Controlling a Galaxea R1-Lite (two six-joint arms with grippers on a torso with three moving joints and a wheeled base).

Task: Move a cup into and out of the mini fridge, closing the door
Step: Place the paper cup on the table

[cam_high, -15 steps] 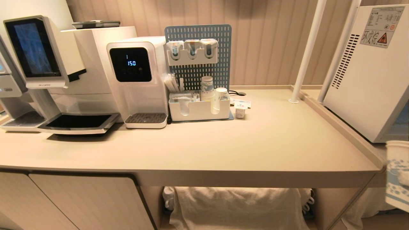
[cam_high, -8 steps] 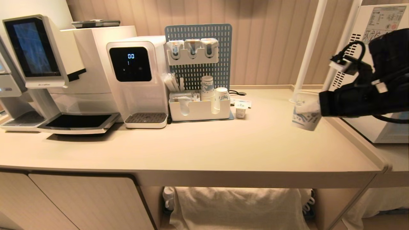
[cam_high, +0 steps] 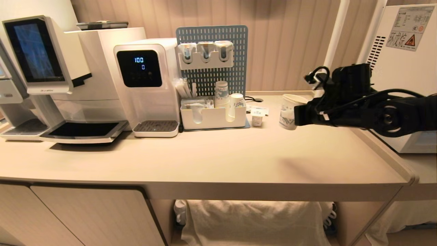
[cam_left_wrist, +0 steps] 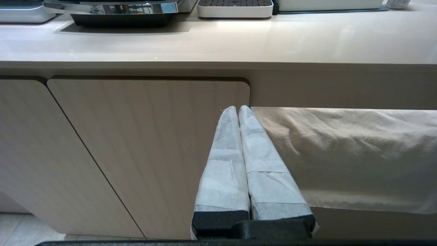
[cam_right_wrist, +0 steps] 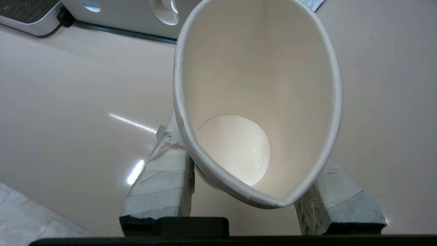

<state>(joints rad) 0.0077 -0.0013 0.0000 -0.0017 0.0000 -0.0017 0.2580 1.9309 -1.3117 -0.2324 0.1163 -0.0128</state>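
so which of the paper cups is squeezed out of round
The cup held by the right gripper over the counter: its rim is pinched into an oval. The cups in the white organizer keep round rims.

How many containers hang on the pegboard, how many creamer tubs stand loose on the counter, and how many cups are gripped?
Pegboard containers: 3
Creamer tub: 1
Gripped cup: 1
Total: 5
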